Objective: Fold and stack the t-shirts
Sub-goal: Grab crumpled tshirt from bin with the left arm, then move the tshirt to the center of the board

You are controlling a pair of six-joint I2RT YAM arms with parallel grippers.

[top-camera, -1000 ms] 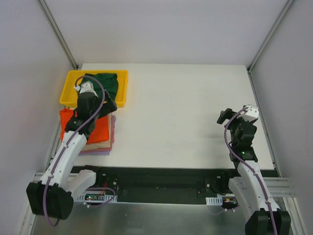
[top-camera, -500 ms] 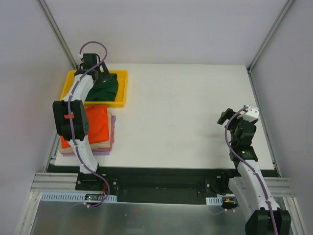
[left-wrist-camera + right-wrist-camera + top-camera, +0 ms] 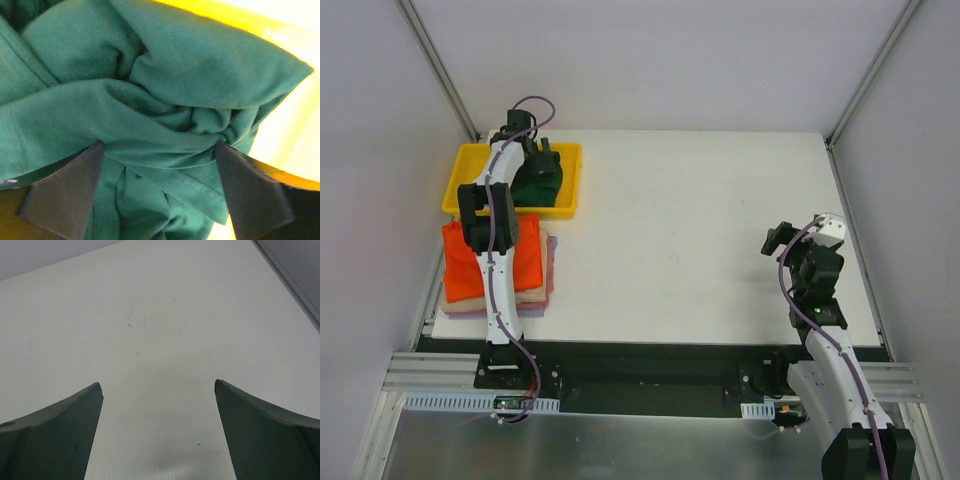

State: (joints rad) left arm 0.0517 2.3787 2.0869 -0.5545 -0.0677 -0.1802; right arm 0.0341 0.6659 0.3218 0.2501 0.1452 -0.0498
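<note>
A crumpled dark green t-shirt (image 3: 542,185) lies in the yellow tray (image 3: 460,192) at the back left. My left gripper (image 3: 542,163) is down on it, open. In the left wrist view a bunched fold of the green t-shirt (image 3: 165,75) sits between the wide-spread fingers of the left gripper (image 3: 159,148), whose tips touch the cloth. In front of the tray lies a stack of folded t-shirts, with the orange one (image 3: 525,262) on top, a beige one (image 3: 470,303) under it and a lilac one (image 3: 549,288) lowest. My right gripper (image 3: 778,240) (image 3: 159,387) hangs open over bare table.
The yellow tray wall (image 3: 282,125) shows just right of the green cloth. The white table (image 3: 700,230) stretches from the stack to the right arm. Grey walls and metal frame posts (image 3: 440,70) close in the table's sides and back.
My left arm has swung from above the folded stack back to the tray and lowered its gripper onto the green t-shirt. The right arm has stayed still.
</note>
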